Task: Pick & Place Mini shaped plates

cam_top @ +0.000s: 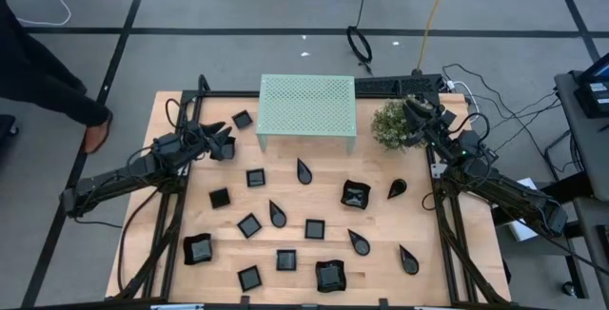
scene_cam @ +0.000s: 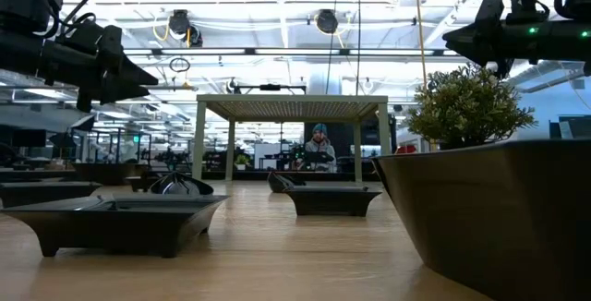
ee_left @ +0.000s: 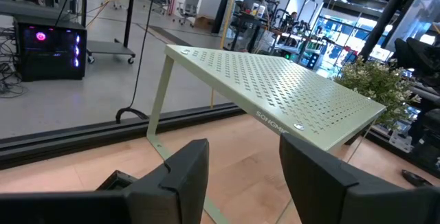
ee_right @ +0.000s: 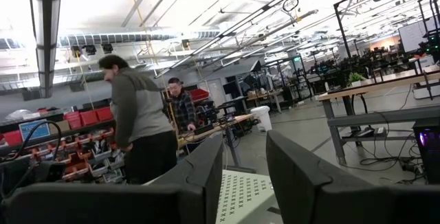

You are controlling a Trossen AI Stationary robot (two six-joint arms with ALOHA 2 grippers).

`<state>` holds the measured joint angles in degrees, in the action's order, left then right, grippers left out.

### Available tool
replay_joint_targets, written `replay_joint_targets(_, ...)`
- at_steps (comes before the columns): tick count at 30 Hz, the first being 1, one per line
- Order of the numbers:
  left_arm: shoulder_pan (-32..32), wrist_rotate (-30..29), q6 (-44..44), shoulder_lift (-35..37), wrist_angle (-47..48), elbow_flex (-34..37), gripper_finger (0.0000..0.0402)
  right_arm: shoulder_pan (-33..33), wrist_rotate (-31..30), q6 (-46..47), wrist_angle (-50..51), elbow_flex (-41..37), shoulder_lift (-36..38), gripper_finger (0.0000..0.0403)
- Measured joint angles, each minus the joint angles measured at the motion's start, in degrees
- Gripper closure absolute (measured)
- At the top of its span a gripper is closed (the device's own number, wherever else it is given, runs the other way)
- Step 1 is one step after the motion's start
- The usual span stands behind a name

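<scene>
Looking straight down, your left end effector (cam_top: 226, 142) hangs at the upper left of the wooden surface (cam_top: 381, 253), just off the left corner of the mint-green perforated stand (cam_top: 307, 106), fingers partly open with nothing between them; its wrist view confirms the open gap, with the stand filling the frame beyond. Your right end effector (cam_top: 416, 107) sits at the upper right, over the bushy green plant (cam_top: 391, 125), fingers (ee_right: 206, 165) parted and holding nothing, pointing out into the room where two people stand at benches. Neither arm touches a plate. The mini shaped plates (cam_top: 314, 227) lie scattered across the middle and lower part of the overhead frame: one small square plate (cam_top: 242, 119) just left of the stand near your left end effector, a teardrop plate (cam_top: 304, 170) below the stand's front edge, another teardrop (cam_top: 397, 188) toward the right, a larger curved-rim square plate (cam_top: 356, 194) right of centre, one more curved-rim plate (cam_top: 198, 249) at lower left and another (cam_top: 330, 276) at bottom centre. From table height, a curved-rim plate (scene_cam: 115, 220) looms at lower right, and a person sits far off behind the stand.
</scene>
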<state>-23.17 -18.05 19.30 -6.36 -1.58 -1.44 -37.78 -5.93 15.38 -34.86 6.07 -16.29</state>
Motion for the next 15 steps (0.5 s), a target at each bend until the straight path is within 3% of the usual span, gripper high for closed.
replay_joint_targets(15,0.01,0.0,0.0,-0.01,0.01,0.0,0.022,0.0,0.0,4.51,-0.95,0.01,0.02,0.0303)
